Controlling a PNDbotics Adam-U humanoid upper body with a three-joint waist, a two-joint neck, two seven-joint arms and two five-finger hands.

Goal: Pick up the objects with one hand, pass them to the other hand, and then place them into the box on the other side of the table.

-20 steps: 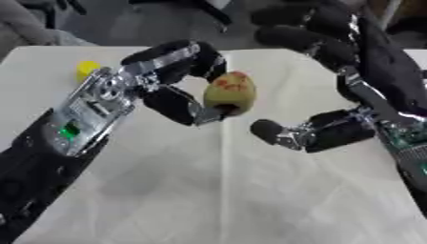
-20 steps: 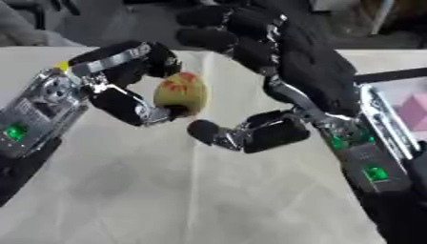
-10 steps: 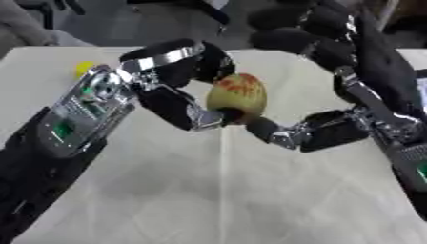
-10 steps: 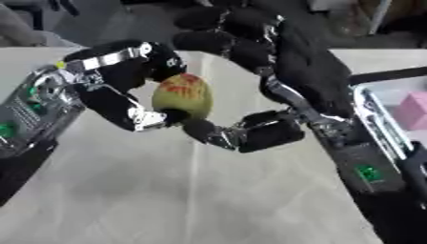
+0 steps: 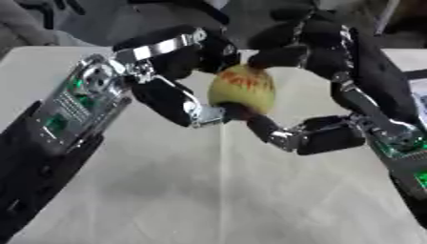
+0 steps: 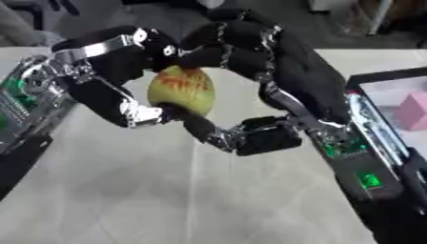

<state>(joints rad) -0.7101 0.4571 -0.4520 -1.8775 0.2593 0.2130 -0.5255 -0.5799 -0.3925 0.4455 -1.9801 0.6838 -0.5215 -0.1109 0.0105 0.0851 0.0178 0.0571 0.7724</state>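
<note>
Left eye view is showing the handover right in the middle, so going near to far: bare pale table (image 5: 208, 200) closest to the camera; above it both forearms are coming in from the sides; then the yellow-green fruit (image 5: 242, 88) with red streaks is hanging in the air over the table, between the two hands. Left hand (image 5: 179, 71) is curling its fingers over the top and its thumb under the fruit, so it's gripping it; right hand (image 6: 250, 62) is wrapping in from the other side, fingers draped over the top, thumb reaching under, looks like it's touching too, though I can't tell how much weight it's taking. Fruit's long axis is lying roughly level, tilting a little; which end is the stem, no idea. My guess on handling: looks like a smooth rounded thing, probably light and fairly rigid, maybe a bit slippery, so cupping it around the widest part seems safer than pinching an end. Further right, the dark-rimmed box (image 6: 392, 76) is sitting at the table edge with a pink block (image 6: 413, 110) in it.
</note>
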